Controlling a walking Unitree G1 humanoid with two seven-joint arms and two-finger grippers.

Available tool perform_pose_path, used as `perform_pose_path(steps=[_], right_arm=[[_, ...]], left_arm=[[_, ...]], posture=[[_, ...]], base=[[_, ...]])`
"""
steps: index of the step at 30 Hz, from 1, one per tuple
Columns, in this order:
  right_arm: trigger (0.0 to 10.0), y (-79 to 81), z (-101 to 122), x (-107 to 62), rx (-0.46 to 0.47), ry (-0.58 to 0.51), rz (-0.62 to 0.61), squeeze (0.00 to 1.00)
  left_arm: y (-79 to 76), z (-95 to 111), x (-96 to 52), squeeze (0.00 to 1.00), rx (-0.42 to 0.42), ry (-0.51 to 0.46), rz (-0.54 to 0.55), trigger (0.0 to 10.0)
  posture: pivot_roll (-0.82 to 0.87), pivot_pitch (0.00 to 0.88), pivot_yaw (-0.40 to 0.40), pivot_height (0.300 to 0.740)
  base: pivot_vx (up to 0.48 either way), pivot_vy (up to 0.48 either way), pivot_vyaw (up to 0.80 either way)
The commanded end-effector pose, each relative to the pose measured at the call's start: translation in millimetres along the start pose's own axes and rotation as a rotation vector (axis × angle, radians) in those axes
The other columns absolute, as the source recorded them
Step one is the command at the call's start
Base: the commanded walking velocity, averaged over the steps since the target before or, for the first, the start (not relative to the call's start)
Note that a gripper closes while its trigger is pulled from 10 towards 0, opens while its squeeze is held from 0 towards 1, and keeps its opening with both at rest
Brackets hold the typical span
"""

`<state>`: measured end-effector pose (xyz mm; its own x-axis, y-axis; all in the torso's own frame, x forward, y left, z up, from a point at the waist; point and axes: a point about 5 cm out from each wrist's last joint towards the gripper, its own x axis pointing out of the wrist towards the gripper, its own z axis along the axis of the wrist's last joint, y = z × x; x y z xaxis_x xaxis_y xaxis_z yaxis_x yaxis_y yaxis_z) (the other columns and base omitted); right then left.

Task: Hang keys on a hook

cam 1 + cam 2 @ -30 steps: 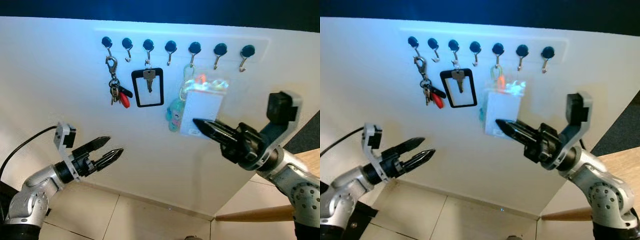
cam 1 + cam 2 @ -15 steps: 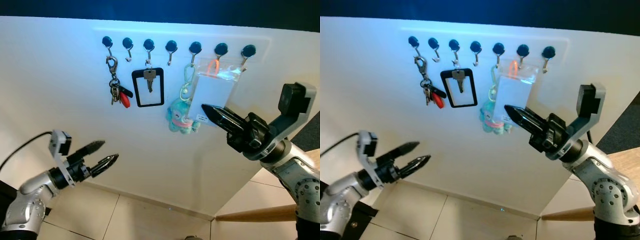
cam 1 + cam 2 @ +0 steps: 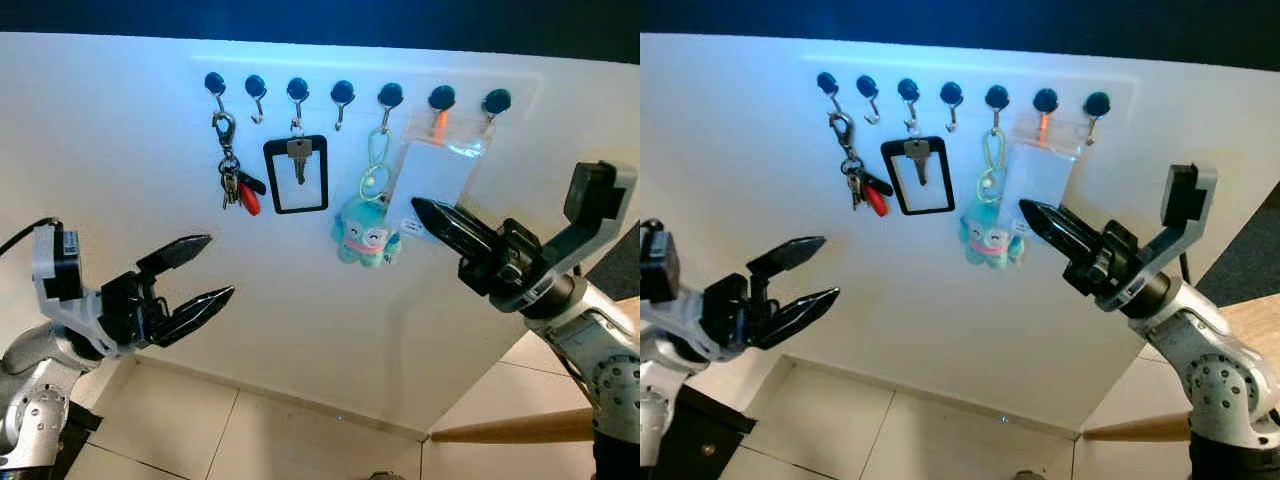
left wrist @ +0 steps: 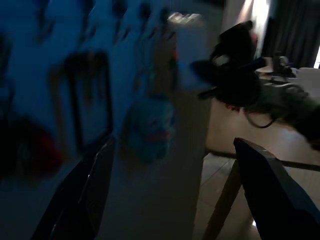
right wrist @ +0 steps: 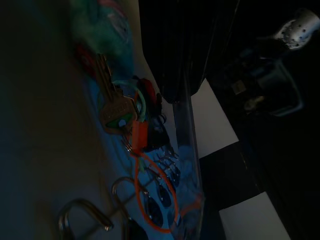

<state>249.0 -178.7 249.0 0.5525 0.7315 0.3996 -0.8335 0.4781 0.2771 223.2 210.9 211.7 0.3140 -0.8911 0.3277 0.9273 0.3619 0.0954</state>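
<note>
Clear plastic pouch (image 3: 432, 180) is being held long axis upright at twelve o'clock of the clenched right gripper (image 3: 420, 208), under the sixth of seven hooks (image 3: 440, 99). Left gripper (image 3: 205, 270) is being held spread, empty.

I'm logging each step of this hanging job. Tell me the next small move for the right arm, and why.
Probably move the right gripper slightly up and to the right so the orange loop lines up with a hook, still holding the pouch. The clear pouch it pinches already sits high against the white board with its loop near the sixth hook, but whether the loop has caught cannot be told.
</note>
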Motion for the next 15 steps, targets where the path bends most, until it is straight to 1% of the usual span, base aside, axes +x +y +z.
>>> perform_pose_path(steps=[1, 4, 5, 6, 7, 11, 15], right_arm=[[0.0, 1.4, 4, 1.1, -0.021, -0.018, -0.006, 0.0], [0.0, 2.2, 6, 2.4, -0.028, -0.024, -0.008, 0.0], [0.0, 8.8, 10, 3.2, -0.028, -0.034, 0.029, 0.0], [0.0, 8.8, 10, 3.2, -0.028, -0.034, 0.029, 0.0], [0.0, 15.4, 12, 0.6, -0.026, -0.032, 0.071, 0.0], [0.0, 21.8, 11, -7.7, -0.006, -0.012, 0.109, 0.0], [0.0, 25.0, 12, -12.0, -0.001, -0.007, 0.116, 0.0]], left_arm=[[-1.6, 7, 0.2, 0.0, 0.019, 0.025, -0.023, 10.0], [-2.9, 7, 2.2, 0.0, 0.016, 0.024, -0.032, 10.0], [-3.1, 5, 2.8, 0.0, 0.007, 0.037, -0.036, 10.0], [-3.1, 5, 2.8, 0.0, 0.007, 0.037, -0.036, 10.0], [-3.0, 2, 3.4, 0.0, -0.002, 0.044, -0.038, 10.0], [-3.7, -1, 4.8, 0.0, -0.016, 0.049, -0.041, 10.0], [-4.8, -1, 6.1, 0.0, -0.025, 0.049, -0.05, 10.0]], posture=[[-0.13, 0.079, 0.061, 0.74], [-0.13, 0.079, 0.065, 0.74], [-0.13, 0.079, 0.065, 0.74], [-0.13, 0.079, 0.065, 0.74], [-0.13, 0.079, 0.065, 0.74], [-0.13, 0.079, 0.065, 0.74], [-0.15, 0.084, 0.068, 0.74]], base=[[0.0, 0.0, 0.0], [0.0, 0.0, 0.0], [0.0, 0.0, 0.0], [0.0, 0.0, 0.0], [0.0, 0.0, 0.0], [0.0, 0.0, 0.0], [0.0, 0.0, 0.0]])
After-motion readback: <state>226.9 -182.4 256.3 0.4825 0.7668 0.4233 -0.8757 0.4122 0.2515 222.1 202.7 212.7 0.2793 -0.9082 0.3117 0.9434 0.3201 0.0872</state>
